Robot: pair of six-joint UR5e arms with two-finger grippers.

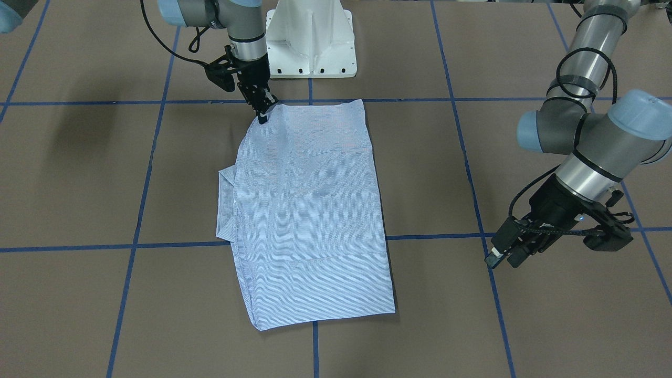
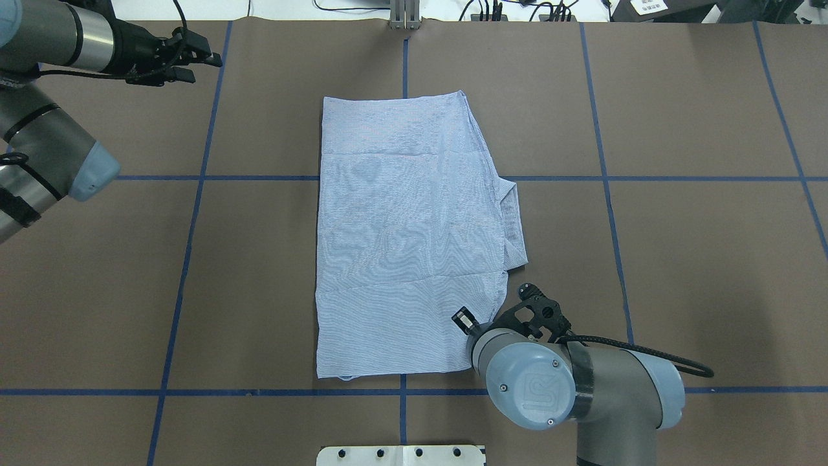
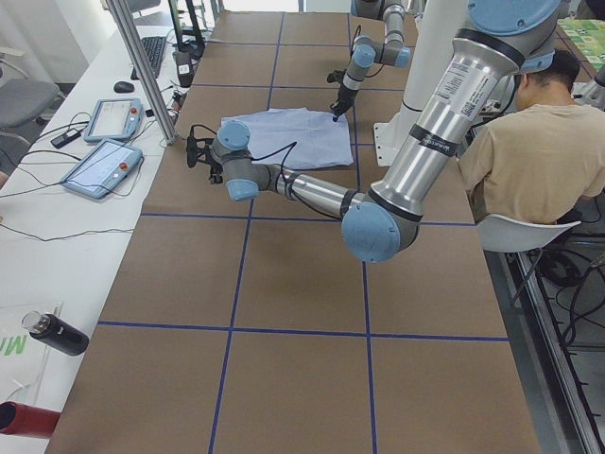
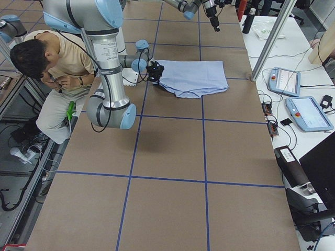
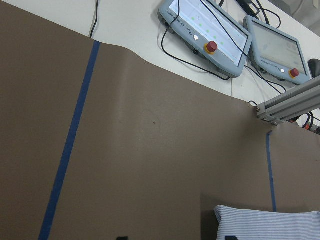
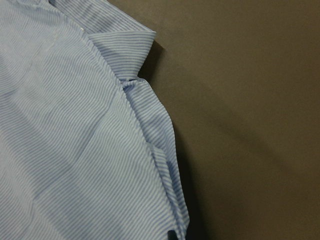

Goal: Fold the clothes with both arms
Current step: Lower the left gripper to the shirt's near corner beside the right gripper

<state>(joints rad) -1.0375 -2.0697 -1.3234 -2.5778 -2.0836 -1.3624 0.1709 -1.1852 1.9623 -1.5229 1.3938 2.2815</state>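
Note:
The light blue-and-white striped shirt [image 1: 310,210] lies folded into a long rectangle in the middle of the table [image 2: 679,259], with a folded part sticking out on one side [image 2: 514,220]. My right gripper [image 1: 262,116] points down at the shirt's near corner by the pedestal. Its fingers look closed together on the cloth edge [image 6: 150,150]. In the overhead view my right wrist [image 2: 527,382] hides part of that gripper. My left gripper [image 1: 493,258] is open and empty, off the shirt to my left, over bare table [image 2: 204,65]. Its fingertips [image 5: 122,238] stand wide apart.
The white pedestal base [image 1: 310,42] stands just behind the shirt's near end. Two operator panels [image 5: 205,30] and an aluminium post [image 5: 290,100] sit past the table's far edge. A seated person [image 3: 529,151] is beside the robot. Blue tape lines cross the brown surface.

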